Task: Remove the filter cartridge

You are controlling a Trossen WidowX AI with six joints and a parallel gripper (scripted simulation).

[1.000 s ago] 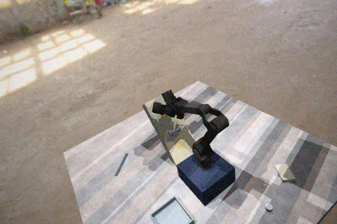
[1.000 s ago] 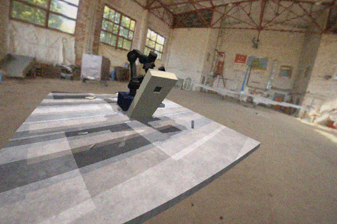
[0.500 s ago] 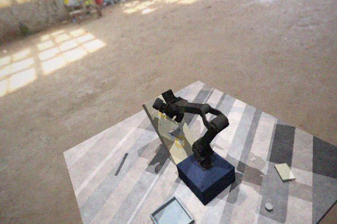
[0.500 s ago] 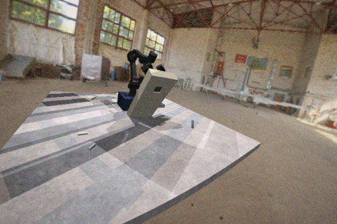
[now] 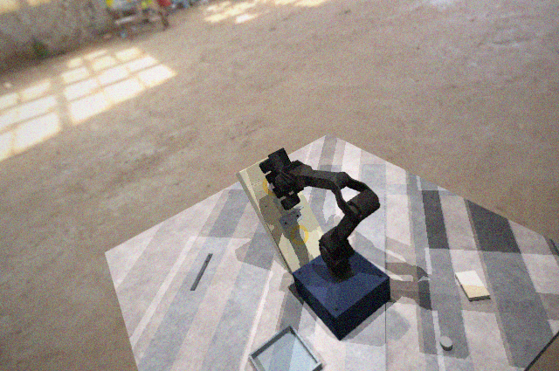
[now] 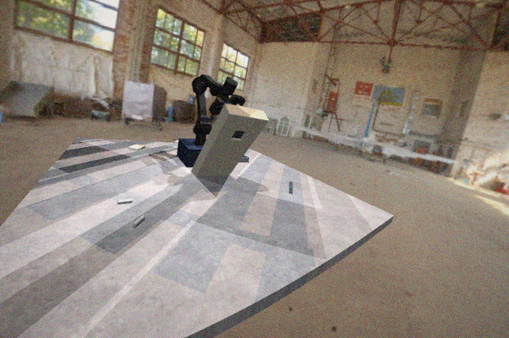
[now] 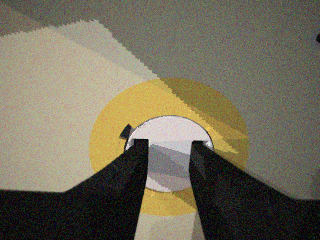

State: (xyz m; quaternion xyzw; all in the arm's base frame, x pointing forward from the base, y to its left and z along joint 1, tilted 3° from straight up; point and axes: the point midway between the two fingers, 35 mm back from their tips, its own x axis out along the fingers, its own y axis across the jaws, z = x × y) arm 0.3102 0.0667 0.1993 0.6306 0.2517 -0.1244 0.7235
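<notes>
At the panel (image 7: 45,100), gripper (image 7: 170,145) clamped on the filter cartridge (image 7: 170,131)

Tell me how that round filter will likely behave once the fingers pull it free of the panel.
The filter looks like a stiff, smooth disc, so it may slip if the grip loosens. The gripper holds only by fingertips set in its face, so it could tilt as it leaves the yellow ring. Being round, it may roll if set on edge; lay it flat.

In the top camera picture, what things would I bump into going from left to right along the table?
Thin dark bar → glass tray → blue robot base → small grey disc → cream flat block.
</notes>
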